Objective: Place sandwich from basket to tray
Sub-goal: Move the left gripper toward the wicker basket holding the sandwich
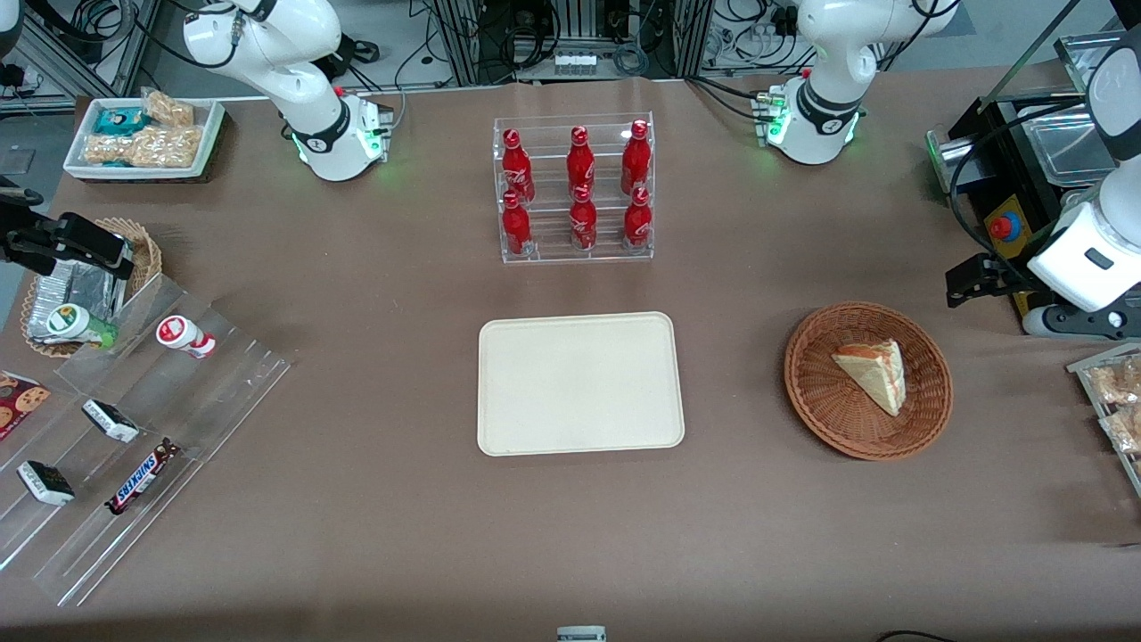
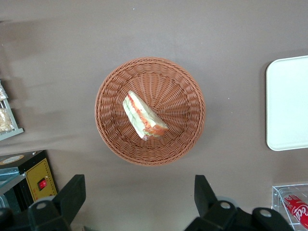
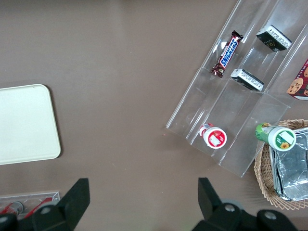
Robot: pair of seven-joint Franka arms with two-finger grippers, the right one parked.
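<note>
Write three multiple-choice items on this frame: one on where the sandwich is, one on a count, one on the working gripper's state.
1. Where is the sandwich?
A. On the tray
B. In the basket
C. In the gripper
2. How many red bottles stand in the clear rack?
A. Four
B. Six
C. Eight
3. What is the state of the gripper?
A. Open and holding nothing
B. Shut on the sandwich
C. Shut on the tray's rim

Answers:
1. B, because the wedge lies inside the basket, while the tray is bare.
2. B, because the front view shows two rows of three.
3. A, because the wrist view shows the fingers spread wide apart above the table, near the basket, with nothing between them.
</note>
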